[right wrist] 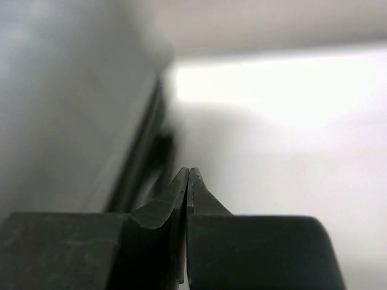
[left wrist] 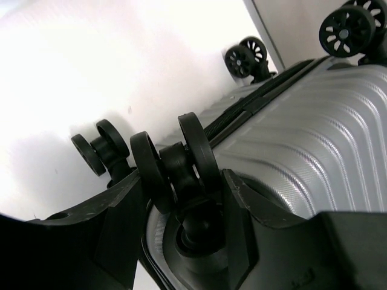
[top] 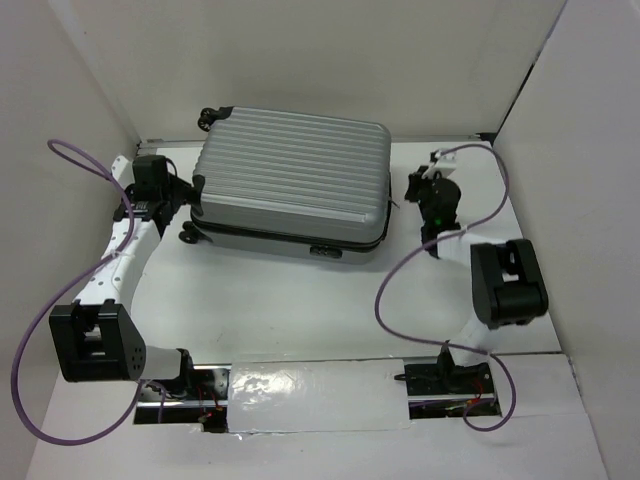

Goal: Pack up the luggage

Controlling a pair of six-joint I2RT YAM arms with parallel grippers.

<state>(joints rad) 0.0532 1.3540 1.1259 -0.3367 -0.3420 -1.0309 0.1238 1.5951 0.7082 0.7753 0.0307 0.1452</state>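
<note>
Luggage wheel (left wrist: pixel 178 162) in left gripper (left wrist: pixel 181 180)

No text, brand or number is legible on the luggage (top: pixel 290 180).

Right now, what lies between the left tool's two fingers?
A black twin caster wheel of the ribbed silver-grey hard-shell suitcase fills that gap, shown in the left wrist view.

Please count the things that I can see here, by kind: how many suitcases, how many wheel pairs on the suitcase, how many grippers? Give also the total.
suitcase: 1
wheel pairs: 4
grippers, the left gripper and the right gripper: 2
total: 7
</note>
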